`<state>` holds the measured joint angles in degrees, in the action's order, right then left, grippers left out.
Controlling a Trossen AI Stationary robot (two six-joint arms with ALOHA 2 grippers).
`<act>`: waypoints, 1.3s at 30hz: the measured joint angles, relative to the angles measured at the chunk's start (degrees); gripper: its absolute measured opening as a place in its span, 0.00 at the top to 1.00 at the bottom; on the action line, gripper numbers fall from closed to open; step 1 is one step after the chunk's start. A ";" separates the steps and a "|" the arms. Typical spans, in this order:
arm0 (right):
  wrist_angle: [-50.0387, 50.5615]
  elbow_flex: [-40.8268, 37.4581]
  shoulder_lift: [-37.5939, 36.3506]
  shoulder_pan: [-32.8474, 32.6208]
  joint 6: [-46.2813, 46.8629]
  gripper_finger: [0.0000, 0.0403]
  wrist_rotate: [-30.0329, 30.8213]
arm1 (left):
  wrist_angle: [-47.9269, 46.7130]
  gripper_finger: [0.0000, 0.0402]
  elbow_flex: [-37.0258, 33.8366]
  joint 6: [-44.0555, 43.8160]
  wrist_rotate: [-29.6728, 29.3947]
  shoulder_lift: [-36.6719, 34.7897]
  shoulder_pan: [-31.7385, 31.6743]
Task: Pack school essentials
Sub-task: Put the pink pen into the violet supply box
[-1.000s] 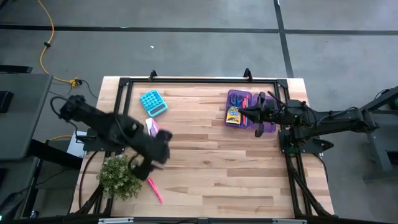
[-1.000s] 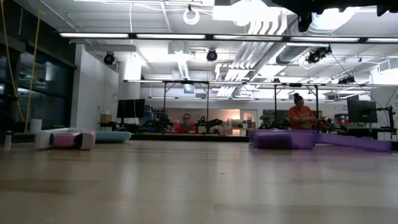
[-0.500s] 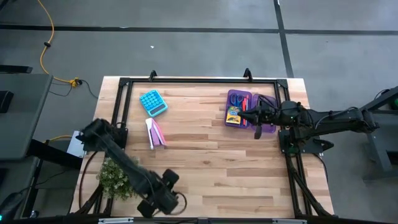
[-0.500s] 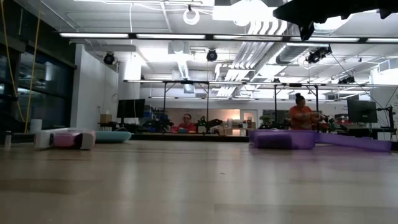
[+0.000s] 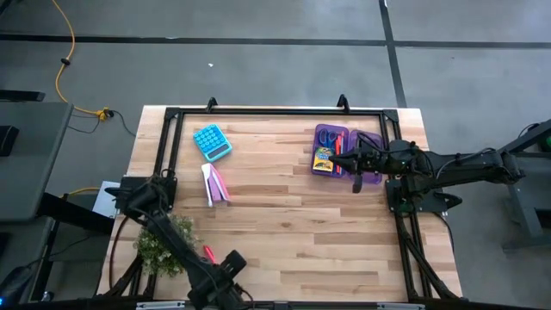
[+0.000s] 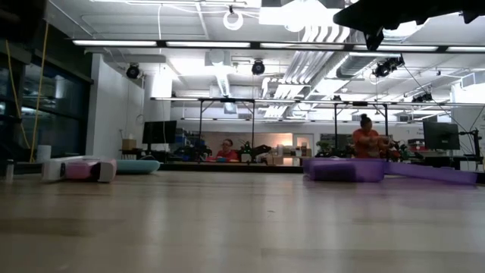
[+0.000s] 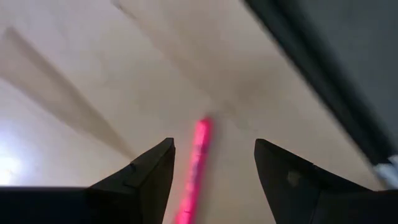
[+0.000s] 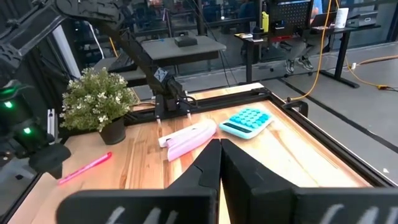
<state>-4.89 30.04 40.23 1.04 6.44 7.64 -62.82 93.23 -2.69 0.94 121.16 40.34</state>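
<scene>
At the table's left front corner, the left gripper (image 5: 225,274) hangs low near the front edge, just past the plant (image 5: 164,244). Its jaws stand apart, released and holding nothing, and in the left wrist view the pink pen (image 7: 196,165) lies on the wood right between the two fingers (image 7: 149,171). In the high view that pen (image 5: 207,254) shows just beside the plant, touching neither finger as far as can be told. The step in hand looks like lining up on the pen for a pick. The next move calls for a straight drop so both fingers flank the thin shaft, then a close that pins it without rolling it away.

Farther along, a blue calculator (image 5: 212,141) and a white-and-pink stapler (image 5: 213,182) lie on the left half, well apart from the case. On the right, the purple case (image 5: 331,138) already holds the crayon box (image 5: 323,161) and scissors (image 5: 335,144). The right gripper (image 5: 356,160) hovers over the case's far side, jaws clenched on nothing visible.

A second ago the left arm was reaching over the middle left of the table, covering the stapler; it has since swung back toward the front edge, past the plant. The pen has not shifted. The right arm has barely moved, and its jaws have stayed closed.
</scene>
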 joint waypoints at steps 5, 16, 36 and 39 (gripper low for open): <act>0.13 0.00 0.00 0.00 0.11 1.00 -0.13 | 0.28 0.48 -2.92 1.63 0.54 0.01 -1.48; 1.02 0.00 0.00 0.00 0.16 1.00 -0.13 | 6.66 0.48 -9.17 4.43 3.43 -0.50 -2.52; 1.33 0.00 0.00 0.00 0.19 1.00 -0.11 | 9.46 0.96 -11.08 5.18 0.81 -0.45 -3.39; 1.34 0.00 0.00 0.00 0.17 1.00 -0.11 | 9.97 0.97 -11.25 6.21 0.95 -1.29 -3.82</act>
<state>-3.54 30.04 40.23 1.04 6.61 7.53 -52.85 81.98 3.51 1.89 119.87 36.52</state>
